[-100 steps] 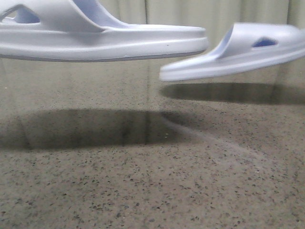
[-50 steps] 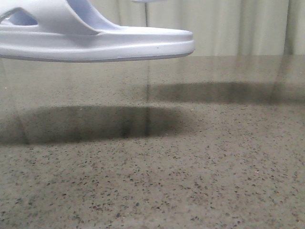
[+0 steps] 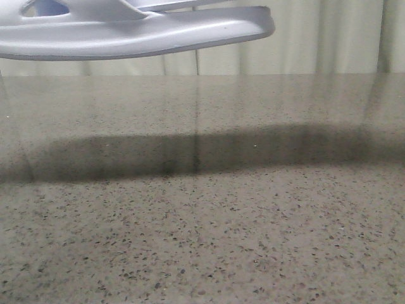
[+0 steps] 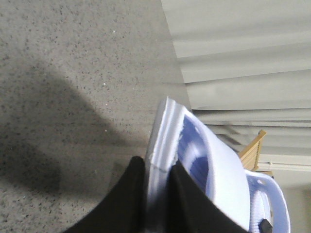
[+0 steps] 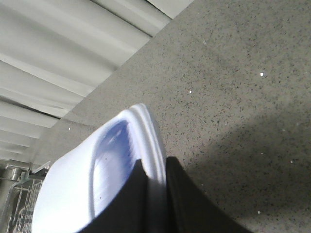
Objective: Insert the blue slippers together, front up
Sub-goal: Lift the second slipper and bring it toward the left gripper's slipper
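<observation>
Table (image 3: 202, 240): speckled stone, carrying a long shadow; nothing rests on it in the front view.

Left slipper (image 3: 136, 28): held high above the table, sole roughly level, at the top left of the front view. Left gripper (image 4: 156, 194) is clamped on its sole edge.

Right slipper (image 5: 104, 170): out of the front view, also off the table. Right gripper (image 5: 154, 201) pinches its rim.

Step, as judged: nesting the pair mid-air. Align both toes the same way, approach slowly, and keep both grips firm.
</observation>
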Available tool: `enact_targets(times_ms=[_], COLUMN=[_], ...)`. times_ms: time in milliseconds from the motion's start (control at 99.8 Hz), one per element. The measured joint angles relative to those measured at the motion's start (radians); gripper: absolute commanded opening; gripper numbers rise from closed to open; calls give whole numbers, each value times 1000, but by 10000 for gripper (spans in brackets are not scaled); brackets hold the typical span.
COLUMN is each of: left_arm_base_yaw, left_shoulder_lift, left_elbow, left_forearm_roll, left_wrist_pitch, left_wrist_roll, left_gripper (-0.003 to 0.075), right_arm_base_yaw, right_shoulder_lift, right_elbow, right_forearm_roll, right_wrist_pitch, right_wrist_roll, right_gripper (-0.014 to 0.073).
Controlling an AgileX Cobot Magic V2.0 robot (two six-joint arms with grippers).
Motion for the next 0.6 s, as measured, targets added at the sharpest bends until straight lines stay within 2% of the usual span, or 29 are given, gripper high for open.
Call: enact_targets(times_ms=[361,601], left_arm_base_yaw=[0,4], left_shoulder_lift=[33,33], left_elbow=[0,0], left_forearm_roll=[-66,-110], left_wrist_pitch=[95,106], left_wrist_roll=[47,74], left_gripper=[16,16], right_arm_base_yaw=[0,0], right_shoulder_lift=[22,34], right_elbow=[0,0], right_forearm_roll=[85,204], right_wrist_pitch=[31,35], right_wrist_roll=[-74,-183], right_gripper=[-107,-107])
